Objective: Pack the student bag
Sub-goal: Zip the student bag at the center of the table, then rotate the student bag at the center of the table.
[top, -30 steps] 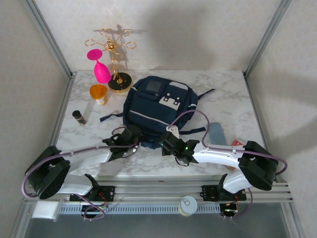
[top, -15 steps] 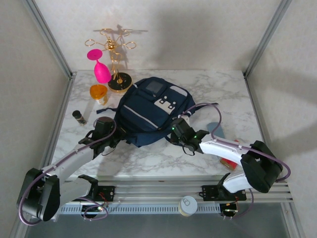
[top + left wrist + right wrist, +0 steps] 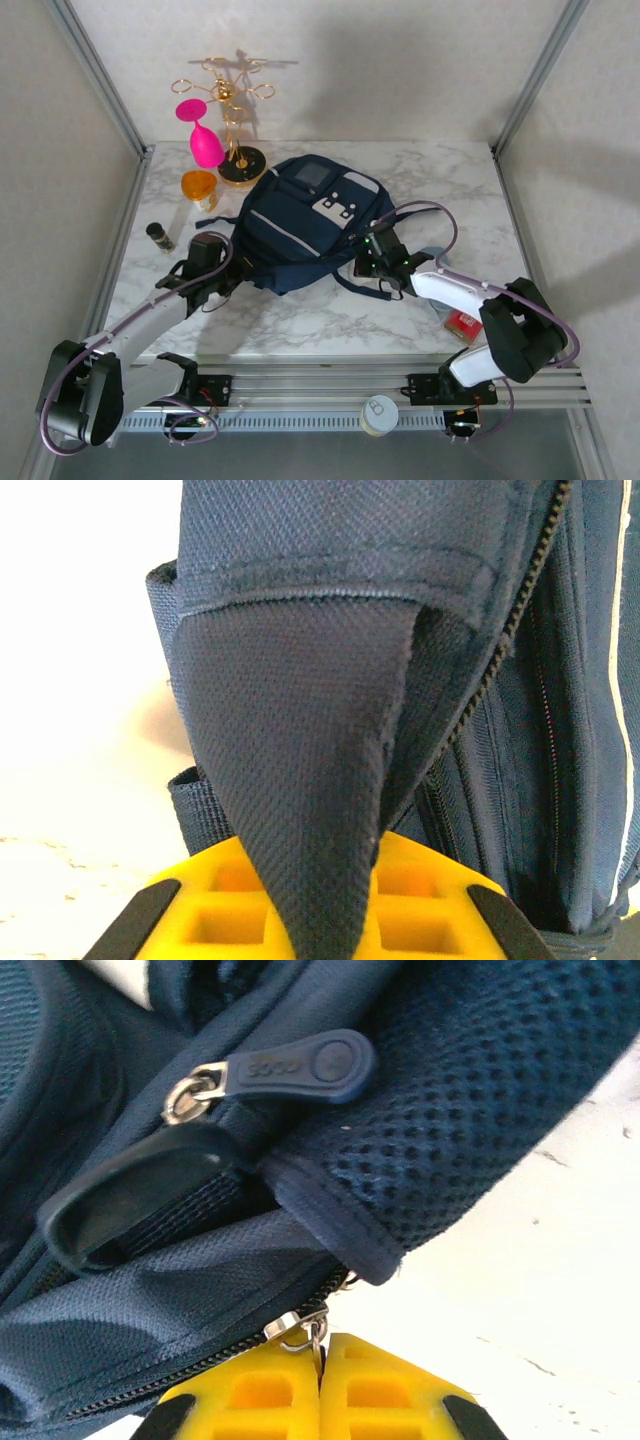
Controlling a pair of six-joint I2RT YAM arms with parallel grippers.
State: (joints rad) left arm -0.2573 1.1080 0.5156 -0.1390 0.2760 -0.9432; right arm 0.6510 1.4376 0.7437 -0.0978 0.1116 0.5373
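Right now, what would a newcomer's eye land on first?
The navy student bag, dead centre, with the left gripper pinching a fabric flap on its left and the right gripper pinching a zip pull on its right. Then the bright pink glass by the gold rack, back left.

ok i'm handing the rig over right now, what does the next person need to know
The left gripper is shut on a fabric flap at the near-left corner of the bag.
The right gripper is shut on a metal zip pull on the bag's right side.
The bag lies on the table, patches up.
Done: both sides gripped. Nothing packed that I can see.
Left: open the zip (how far it is open can't be told), then pack. A bottle, an orange cup and a red pack lie loose.
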